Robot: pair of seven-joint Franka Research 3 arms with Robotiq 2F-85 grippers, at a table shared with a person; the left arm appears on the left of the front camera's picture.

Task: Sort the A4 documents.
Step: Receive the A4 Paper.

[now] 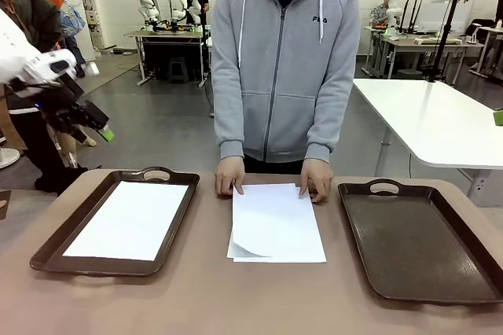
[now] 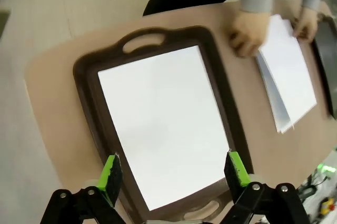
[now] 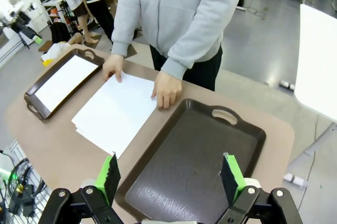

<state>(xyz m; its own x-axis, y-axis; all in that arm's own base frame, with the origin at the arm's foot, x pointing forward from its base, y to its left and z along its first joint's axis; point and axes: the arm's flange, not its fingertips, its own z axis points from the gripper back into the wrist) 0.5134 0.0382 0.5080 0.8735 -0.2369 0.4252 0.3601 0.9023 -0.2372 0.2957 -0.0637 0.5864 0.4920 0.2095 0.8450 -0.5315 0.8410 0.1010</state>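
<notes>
My left gripper (image 2: 174,171) is released, its green pads (image 2: 110,174) standing wide apart. From the front I see it high at 9 o'clock, well off the table (image 1: 196,296). Its camera looks down on the left tray (image 2: 84,77), where one white sheet (image 2: 163,124) lies flat on the floor, its long edges running with the tray's long sides and a dark margin showing all round.

My right gripper (image 3: 169,174) is slack too, with its jaws fully parted. It hangs over the right tray (image 3: 195,155), whose dark brown floor shows from rim to rim.

Moving outward, the stack of A4 documents (image 1: 275,225) lies on the table between the two trays, touching neither. From the stack, the left tray sits at 9 o'clock and the right tray at 3 o'clock. At the stack's 7 o'clock corner, one sheet curls up a little.

The person in a grey hoodie stands at 12 o'clock across the table. The person's right hand (image 1: 229,175) rests at the stack's 11 o'clock corner and the person's left hand (image 1: 317,180) at its 1 o'clock corner, fingertips on the paper.
</notes>
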